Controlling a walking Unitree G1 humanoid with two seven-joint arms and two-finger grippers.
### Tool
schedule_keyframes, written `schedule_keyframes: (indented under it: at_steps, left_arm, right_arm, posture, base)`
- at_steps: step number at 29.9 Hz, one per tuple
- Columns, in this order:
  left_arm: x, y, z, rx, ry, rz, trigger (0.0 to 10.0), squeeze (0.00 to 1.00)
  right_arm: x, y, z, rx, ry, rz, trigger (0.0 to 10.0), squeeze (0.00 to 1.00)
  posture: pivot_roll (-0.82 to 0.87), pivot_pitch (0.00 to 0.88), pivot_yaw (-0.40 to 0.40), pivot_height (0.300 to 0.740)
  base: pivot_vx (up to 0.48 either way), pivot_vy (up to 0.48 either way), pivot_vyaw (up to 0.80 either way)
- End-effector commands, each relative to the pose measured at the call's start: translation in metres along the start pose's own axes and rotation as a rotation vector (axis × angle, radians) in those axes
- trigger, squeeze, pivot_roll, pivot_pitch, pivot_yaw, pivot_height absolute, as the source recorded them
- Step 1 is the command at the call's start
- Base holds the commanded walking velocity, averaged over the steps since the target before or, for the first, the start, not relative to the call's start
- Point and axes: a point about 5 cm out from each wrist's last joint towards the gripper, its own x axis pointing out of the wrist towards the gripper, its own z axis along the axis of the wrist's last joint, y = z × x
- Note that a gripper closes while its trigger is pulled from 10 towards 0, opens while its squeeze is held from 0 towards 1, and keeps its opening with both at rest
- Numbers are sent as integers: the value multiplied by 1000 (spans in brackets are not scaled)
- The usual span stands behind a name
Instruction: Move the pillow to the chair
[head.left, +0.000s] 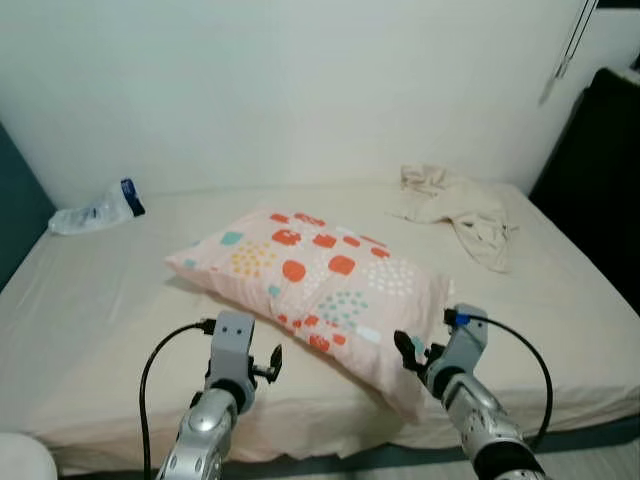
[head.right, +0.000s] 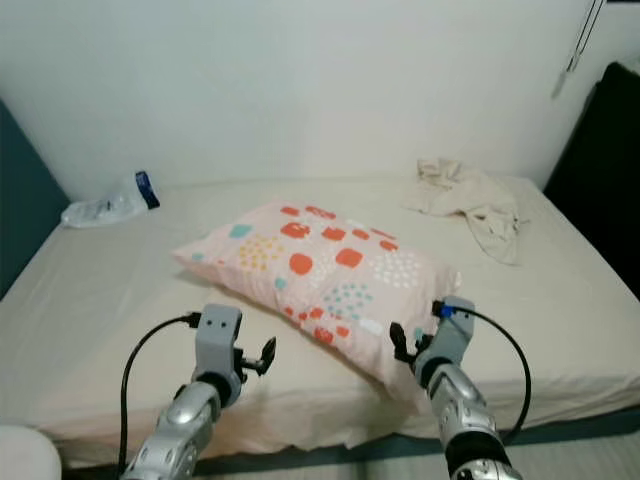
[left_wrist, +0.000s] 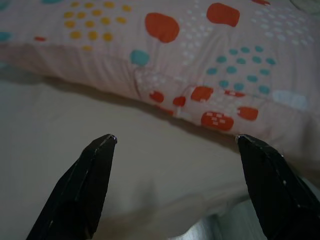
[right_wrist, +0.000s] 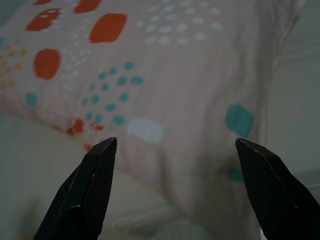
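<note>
A pink pillow (head.left: 320, 275) printed with red, yellow and teal patches lies slantwise in the middle of the bed (head.left: 90, 330), one corner reaching toward the front edge. My left gripper (left_wrist: 174, 137) is open, low over the sheet just short of the pillow's near long side. My right gripper (right_wrist: 175, 141) is also open and faces the pillow's near right corner from close by, with nothing between its fingers. In the left eye view the left gripper (head.left: 262, 366) is well to the left of that front corner and the right gripper (head.left: 412, 352) is close to it.
A crumpled beige cloth (head.left: 455, 205) lies at the bed's back right. A clear plastic bag with a blue part (head.left: 98, 210) rests at the back left by the white wall. A tall dark object (head.left: 600, 170) stands right of the bed.
</note>
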Motion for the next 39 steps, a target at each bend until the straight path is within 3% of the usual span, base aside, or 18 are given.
schedule_keyframes:
  at_steps: [1,5,24,29,39]
  left_arm:
    - [-1,1,-1,9,3,-5,10000,0]
    - [-2,0,0,-12,-10,-9,10000,0]
    - [-3,1,-1,-3,-6,-12,10000,0]
    - [-2,2,-1,8,-1,2,10000,0]
    - [0,11,0,17,9,60,10000,0]
  right_arm:
    - [-1,-1,-4,3,17,-7,10000,0]
    - [-1,-2,-4,1,19,-6,10000,0]
    - [-1,-2,-7,1,30,-8,10000,0]
    - [0,1,-6,13,27,3,10000,0]
    - [6,13,-1,28,49,59,10000,0]
  posture:
    - [-56,37,16,740]
    - [-56,39,15,740]
    - [-53,37,18,740]
    - [-54,32,19,740]
    - [-53,29,22,740]
  base:
    - [412,0,0]
    - [385,0,0]
    - [0,-30,0]
    - [0,-480,0]
    - [0,0,0]
